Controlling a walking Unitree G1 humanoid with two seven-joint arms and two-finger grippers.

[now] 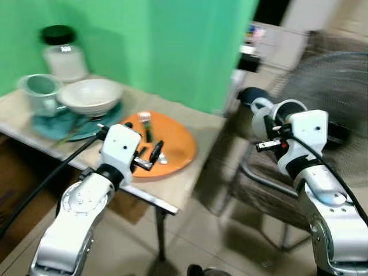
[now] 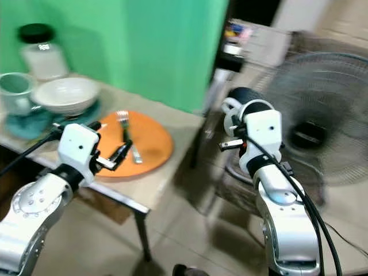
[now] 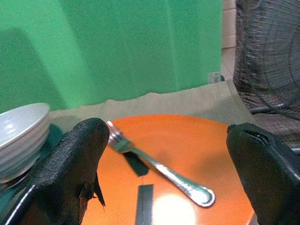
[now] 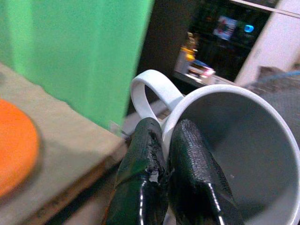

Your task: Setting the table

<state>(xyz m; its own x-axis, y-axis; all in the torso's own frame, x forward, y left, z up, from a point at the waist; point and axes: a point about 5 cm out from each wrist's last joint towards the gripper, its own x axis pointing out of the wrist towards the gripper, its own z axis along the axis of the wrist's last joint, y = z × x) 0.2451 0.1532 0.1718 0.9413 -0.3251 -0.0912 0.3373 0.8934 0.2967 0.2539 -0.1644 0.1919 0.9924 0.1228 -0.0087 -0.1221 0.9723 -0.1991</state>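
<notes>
Right claw point(image 4: 164, 154) clenched on the rim of a white mug point(image 4: 225, 140), one finger inside the wall, carried off the surface's point(image 1: 201, 129) right edge, likely bound for it. Left claw point(image 3: 164, 154) released, fingers spread over the fork point(image 3: 159, 166) on the orange plate point(image 1: 178, 144) at the front edge. Bowl point(image 1: 92, 95), cup point(image 1: 40, 92), jar point(image 1: 63, 54) toward the far left.

surface: my table point(image 1: 192, 172), tan top | near edge: orange plate point(image 1: 175, 146) with a fork point(image 1: 146, 123) on it | far end: teal plate point(image 1: 52, 126) under a white bowl point(image 1: 92, 95) | back: jar point(image 1: 63, 54)
</notes>
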